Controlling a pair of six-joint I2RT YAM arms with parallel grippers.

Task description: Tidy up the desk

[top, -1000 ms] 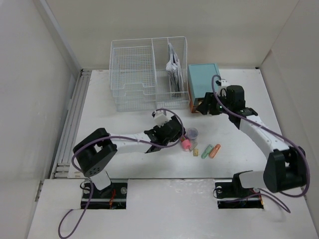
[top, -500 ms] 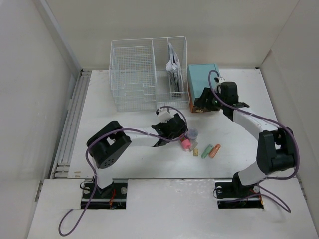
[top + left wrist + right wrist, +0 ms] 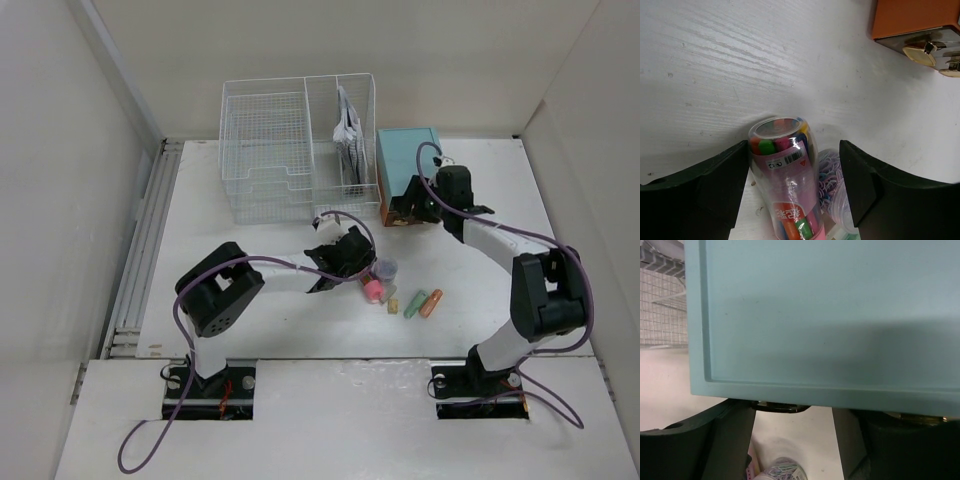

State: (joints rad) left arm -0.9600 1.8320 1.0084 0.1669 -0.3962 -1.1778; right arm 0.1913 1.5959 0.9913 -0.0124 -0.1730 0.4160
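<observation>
Straddling the marker tube (image 3: 785,170) with the left pincer (image 3: 794,146): wide open, one finger on each side, no contact visible, nothing held yet. Reading the step as a grasp of that tube, lying on its side on the white surface (image 3: 250,290), spread under rack, box and both arms in the top view. Judging the task as early, with a few loose markers (image 3: 413,304) just beside the tube.

For a clean grasp:
- Drop lower before closing. Aim the pads at mid-body, not at the clear cap end.
- Close slowly and square to the tube's axis. Expect rolling from a round, slick plastic wall if touched on one side first.
- Watch the small cup of rubber bands (image 3: 832,187), wedged between the tube and one finger, touching or nearly touching the tube. Shift a little toward the free side, or risk tipping the cup.
- Lift straight up, then check for slip.

Finding the right pincer (image 3: 794,415) at the front of the teal box (image 3: 815,315), by the orange drawer (image 3: 912,17): fingers apart, tips hidden under the box lip, a metal handle seen between them. Cannot tell whether touching the drawer. Keep it out of any lift path toward the wire rack (image 3: 270,150).
</observation>
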